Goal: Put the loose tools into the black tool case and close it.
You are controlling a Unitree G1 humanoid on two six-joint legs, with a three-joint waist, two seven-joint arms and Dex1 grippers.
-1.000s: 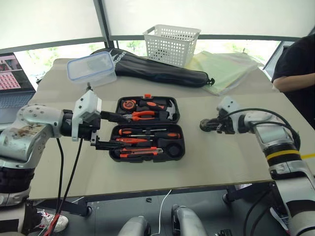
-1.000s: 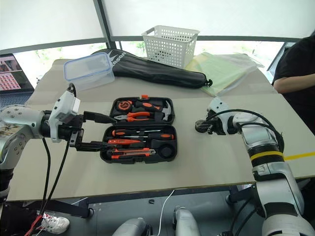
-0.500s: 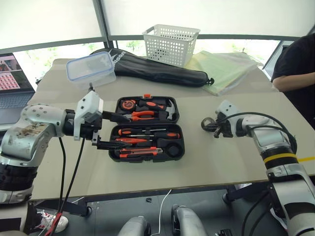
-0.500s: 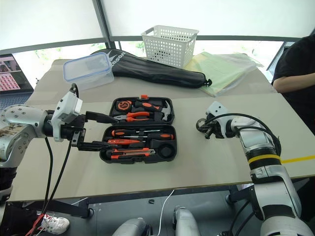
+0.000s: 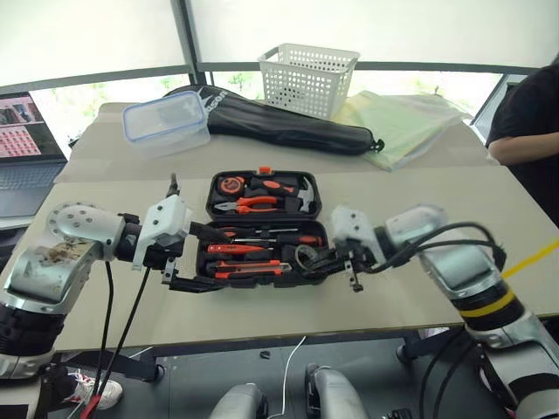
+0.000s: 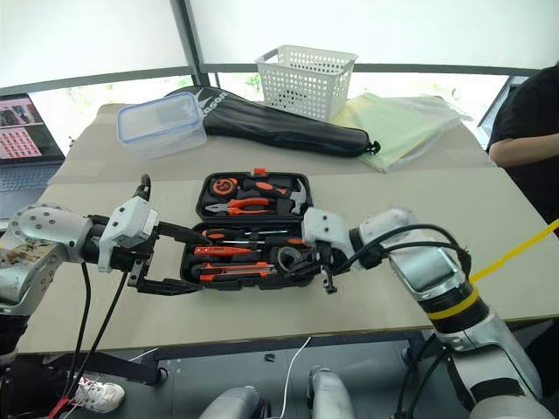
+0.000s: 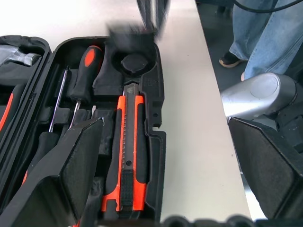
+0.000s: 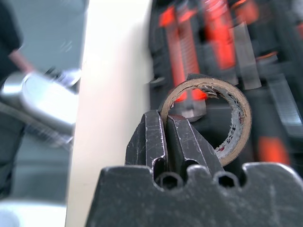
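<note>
- Tape is the step I have in hand: the right gripper is clamped on the wall of the small dark tape roll, fingers pinched tight across its rim, and I hold it just above the near right corner of the black moulded-plastic tool case.
- Case lies open on the grey table; its near half already carries the two black-and-orange-handled screwdrivers, the slim orange screwdriver and the orange-black utility knife.
- Beside the knife's tip, in that same near right corner, sits the round empty pocket; I judge it is meant for the roll.
- Roll hangs off the side of my fingers, tilted on edge rather than flat, so the next move calls for levelling it over the pocket, lowering, then letting go.
- Left gripper waits at the case's left edge, fingers spread wide and holding nothing, near the case's front wall.
- After the roll drops, I expect only the lid remains to fold over and latch.
</note>
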